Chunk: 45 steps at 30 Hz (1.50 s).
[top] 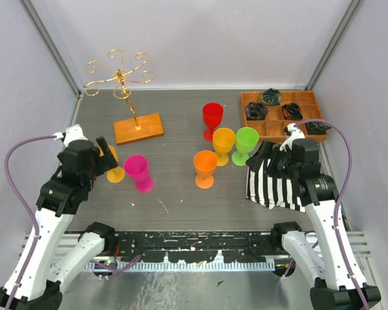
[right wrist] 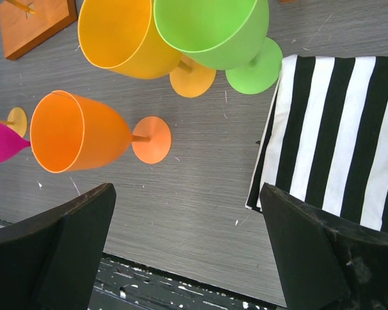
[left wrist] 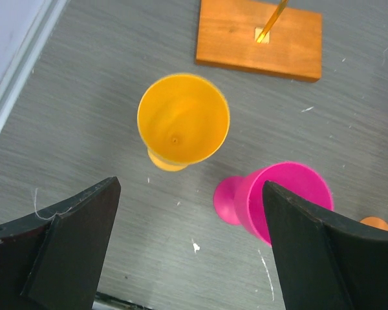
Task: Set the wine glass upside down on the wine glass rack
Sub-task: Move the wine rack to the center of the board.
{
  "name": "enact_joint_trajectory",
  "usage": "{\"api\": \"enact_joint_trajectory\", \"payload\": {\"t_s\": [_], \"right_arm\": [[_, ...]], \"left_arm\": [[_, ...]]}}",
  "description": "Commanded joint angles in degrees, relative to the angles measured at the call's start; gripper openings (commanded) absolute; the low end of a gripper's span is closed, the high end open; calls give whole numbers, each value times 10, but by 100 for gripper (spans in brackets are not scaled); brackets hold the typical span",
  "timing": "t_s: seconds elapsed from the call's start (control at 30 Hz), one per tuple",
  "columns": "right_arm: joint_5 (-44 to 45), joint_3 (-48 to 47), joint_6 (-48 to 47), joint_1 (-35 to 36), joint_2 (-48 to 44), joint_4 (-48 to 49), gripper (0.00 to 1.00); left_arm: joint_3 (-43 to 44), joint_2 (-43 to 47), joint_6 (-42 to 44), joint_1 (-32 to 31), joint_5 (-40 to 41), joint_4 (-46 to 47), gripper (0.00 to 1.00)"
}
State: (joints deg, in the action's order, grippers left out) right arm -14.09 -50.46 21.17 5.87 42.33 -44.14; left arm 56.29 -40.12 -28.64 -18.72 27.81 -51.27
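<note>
1. Both stand wide apart and empty: left gripper (left wrist: 191, 187), right gripper (right wrist: 187, 190).
2. Your yellow wine glass (left wrist: 183, 119) stands upright on the worktop (top: 181, 206), just ahead of the left gripper, beside the pink glass (left wrist: 288, 194) and near the wine glass rack (top: 138, 128).
3. It is probably light, stiff and slippery (plastic, I think): hold the bowl low, foot free.

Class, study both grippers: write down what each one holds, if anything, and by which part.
Nothing is held. The left gripper and the right gripper both have open, empty jaws.
</note>
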Motion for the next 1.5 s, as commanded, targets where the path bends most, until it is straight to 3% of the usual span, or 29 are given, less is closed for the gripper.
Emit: {"api": "enact_joint_trajectory", "payload": {"t_s": [0.0,0.2,0.5,0.7,0.83,0.97,1.2,1.37,1.47], "right_arm": [[-7,-8,-3,-2,-15,32,100],[-8,-51,-23,-2,-2,34,100],[-49,-133,-25,-1,92,40,100],[-100,-176,43,8,146,96,100],[-70,-205,93,70,185,159,100],[-37,-232,139,134,231,216,100],[2,-250,224,217,320,350,97],[20,-305,270,258,396,416,93],[40,-331,296,274,442,472,93]], "left_arm": [[58,-26,53,4,-12,56,98],[87,-59,62,16,-50,63,98],[86,-73,63,159,-188,55,98],[78,-49,83,164,-193,-2,100],[39,20,69,164,-248,-6,98],[28,59,70,164,-216,-24,98],[24,73,66,164,-221,-30,98],[66,68,61,163,-233,-78,100],[48,88,58,164,-237,-71,99]]}}
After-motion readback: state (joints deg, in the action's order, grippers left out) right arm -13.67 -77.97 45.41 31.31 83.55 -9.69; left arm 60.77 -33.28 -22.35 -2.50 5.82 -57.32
